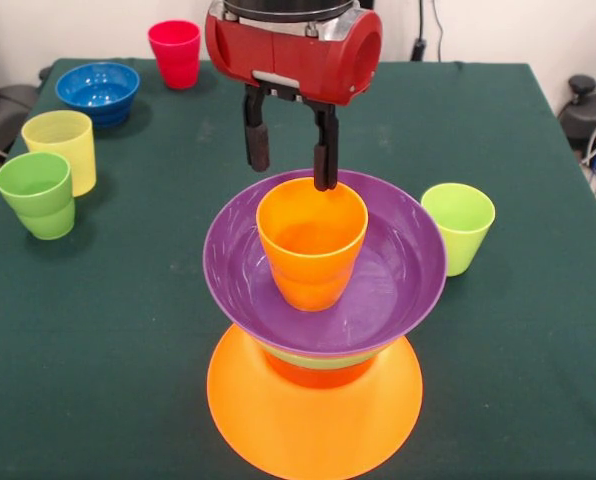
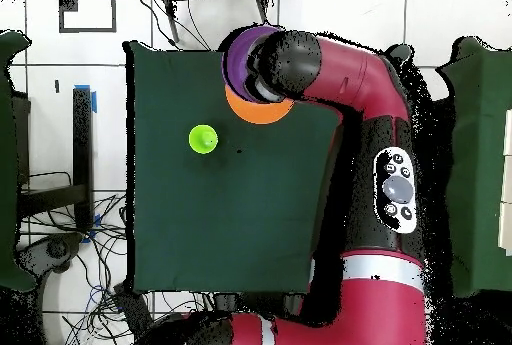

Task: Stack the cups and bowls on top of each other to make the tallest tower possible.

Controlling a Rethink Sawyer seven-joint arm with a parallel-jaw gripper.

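Tower (image 1: 318, 340): low centre of the front view; wide orange bowl (image 1: 313, 415) upside down as base, a lime-green rim and an orange piece above it, purple bowl (image 1: 323, 265) upright on top.
Orange cup (image 1: 311, 243): upright inside the purple bowl.
Gripper (image 1: 290, 160): just above the cup's far rim, fingers apart, gripping nothing; one tip is right at the rim.
Left side: blue bowl (image 1: 98, 92), yellow cup (image 1: 62, 148), green cup (image 1: 38, 194).
Top: red cup (image 1: 175, 53).
Right: lime cup (image 1: 458, 226) beside the tower.
Overhead: arm (image 2: 340, 71) covers most of the tower.
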